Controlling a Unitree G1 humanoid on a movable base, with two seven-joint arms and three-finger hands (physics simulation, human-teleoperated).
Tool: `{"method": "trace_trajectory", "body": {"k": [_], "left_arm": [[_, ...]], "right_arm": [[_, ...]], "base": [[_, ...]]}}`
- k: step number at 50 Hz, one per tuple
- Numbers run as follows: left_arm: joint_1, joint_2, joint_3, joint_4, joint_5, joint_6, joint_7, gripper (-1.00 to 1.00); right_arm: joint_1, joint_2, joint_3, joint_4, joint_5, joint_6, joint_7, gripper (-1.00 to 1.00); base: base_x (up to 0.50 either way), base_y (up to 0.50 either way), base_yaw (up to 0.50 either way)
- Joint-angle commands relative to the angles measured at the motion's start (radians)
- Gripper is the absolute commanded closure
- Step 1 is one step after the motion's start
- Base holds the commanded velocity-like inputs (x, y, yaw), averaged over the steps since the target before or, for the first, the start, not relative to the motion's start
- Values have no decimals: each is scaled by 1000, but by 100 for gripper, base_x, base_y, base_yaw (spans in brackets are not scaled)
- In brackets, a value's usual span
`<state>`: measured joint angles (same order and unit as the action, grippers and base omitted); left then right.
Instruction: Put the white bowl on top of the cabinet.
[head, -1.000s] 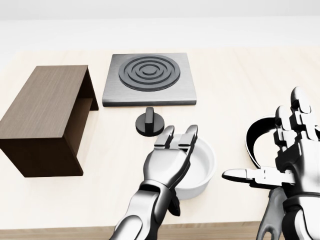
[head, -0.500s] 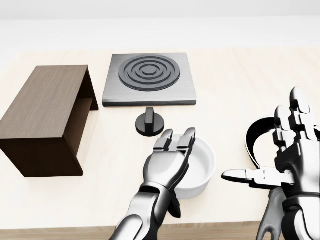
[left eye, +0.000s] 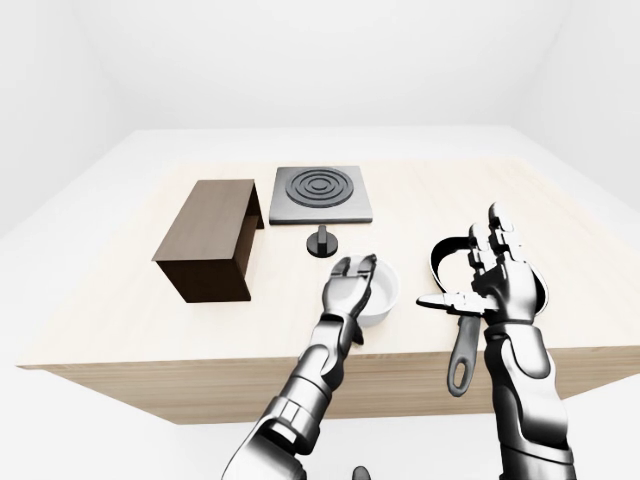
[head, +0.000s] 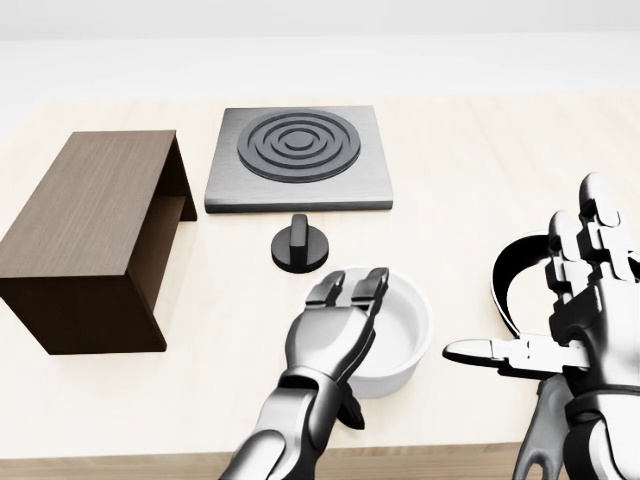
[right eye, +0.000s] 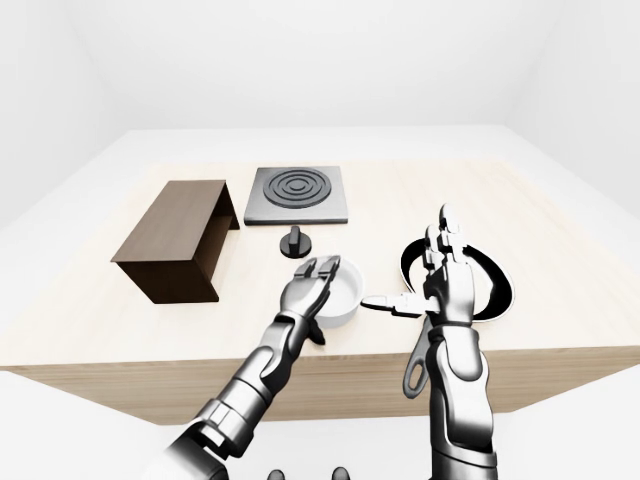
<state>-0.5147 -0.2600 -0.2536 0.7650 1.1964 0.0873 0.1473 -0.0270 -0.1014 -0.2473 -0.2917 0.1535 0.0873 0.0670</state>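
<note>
Reaching over the near rim of the white bowl (head: 392, 335), the left hand (head: 335, 325), fingers open, must next close, then carry it left onto the cabinet (head: 85, 215).

- Your left hand (left eye: 350, 283) sits mid-frame, fingers over the white bowl's (left eye: 381, 296) near rim.
- Your right hand (left eye: 492, 280) stands open, right of it.
- The cabinet (left eye: 213, 238) lies left of centre.
</note>
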Motion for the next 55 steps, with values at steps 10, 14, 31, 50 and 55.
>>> {"method": "trace_trajectory", "body": {"k": [10,14,31,50,55], "left_arm": [[-6,-3,-7,50,3,0,27,100],[-1,-4,-11,41,9,0,23,100],[4,-3,-11,30,25,0,12,100],[-25,92,17,-177,245,0,-278,100],[-18,100,22,-211,314,0,-336,100]], "right_arm": [[-2,-1,-3,0,2,0,1,-100],[-1,-1,-3,-2,3,0,1,-100],[-1,-2,-4,-7,4,0,3,-100],[6,5,6,-8,-5,0,5,-100],[5,5,8,-4,-6,0,6,-100]], "base": [[0,0,0],[0,0,0],[0,0,0],[0,0,0],[0,0,0]]}}
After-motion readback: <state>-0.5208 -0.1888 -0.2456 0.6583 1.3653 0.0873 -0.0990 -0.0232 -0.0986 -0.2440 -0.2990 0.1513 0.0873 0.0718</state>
